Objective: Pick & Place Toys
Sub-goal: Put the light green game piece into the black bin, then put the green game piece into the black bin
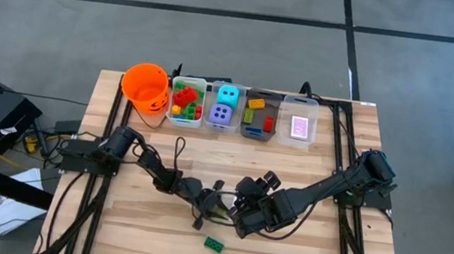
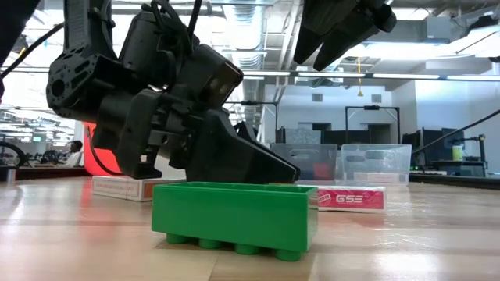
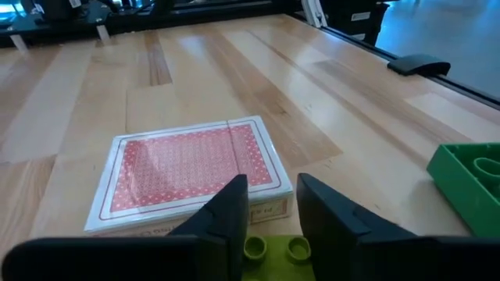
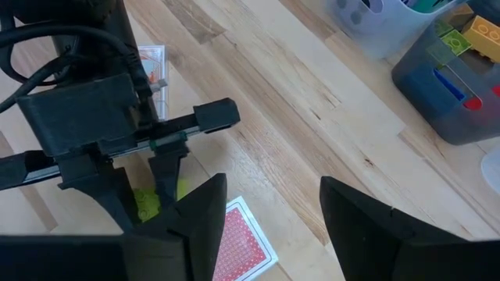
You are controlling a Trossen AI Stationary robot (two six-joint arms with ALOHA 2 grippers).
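Yellow-green plastic building brick (image 3: 272, 250) sits right between the fingers of the left claw (image 3: 269, 215), low on the wooden surface (image 3: 328, 94). The fingers are narrow around it, but a firm pinch cannot be told yet. I think the brick is light, hard and a bit slippery, so flat sides are best to squeeze, not the bumps. Just past this claw lies a pink-backed pack of playing cards (image 3: 187, 168). The right claw (image 4: 269, 226) hangs spread above it, holding nothing.
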